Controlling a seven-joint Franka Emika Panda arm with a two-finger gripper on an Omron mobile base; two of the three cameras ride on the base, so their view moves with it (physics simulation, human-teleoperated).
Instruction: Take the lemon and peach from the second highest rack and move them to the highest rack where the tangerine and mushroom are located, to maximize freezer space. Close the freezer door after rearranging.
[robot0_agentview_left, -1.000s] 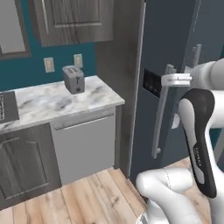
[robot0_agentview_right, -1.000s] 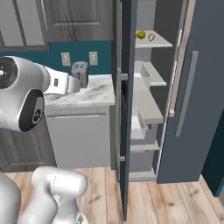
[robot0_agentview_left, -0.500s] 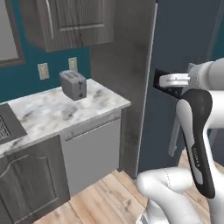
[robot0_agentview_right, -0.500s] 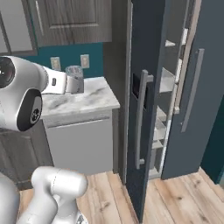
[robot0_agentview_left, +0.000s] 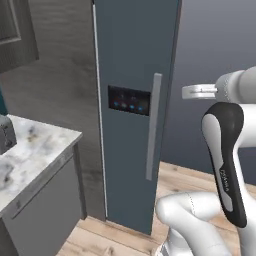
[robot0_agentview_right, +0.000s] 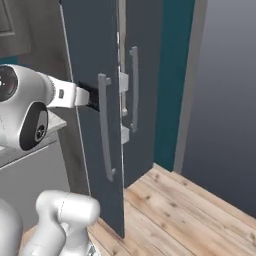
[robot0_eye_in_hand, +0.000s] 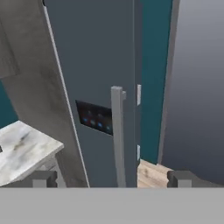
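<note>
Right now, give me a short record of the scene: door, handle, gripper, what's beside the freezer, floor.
freezer door: dark blue-grey, swung partly open, a narrow gap showing at its edge in the right base view
door handle: long, grey, upright, not gripped
door panel: dark, small blue lights
gripper: open, empty, facing the door handle
counter: marbled top, left of the freezer
floor: light wood planks
lemon, peach: cannot tell, shelves hidden by the door
</note>
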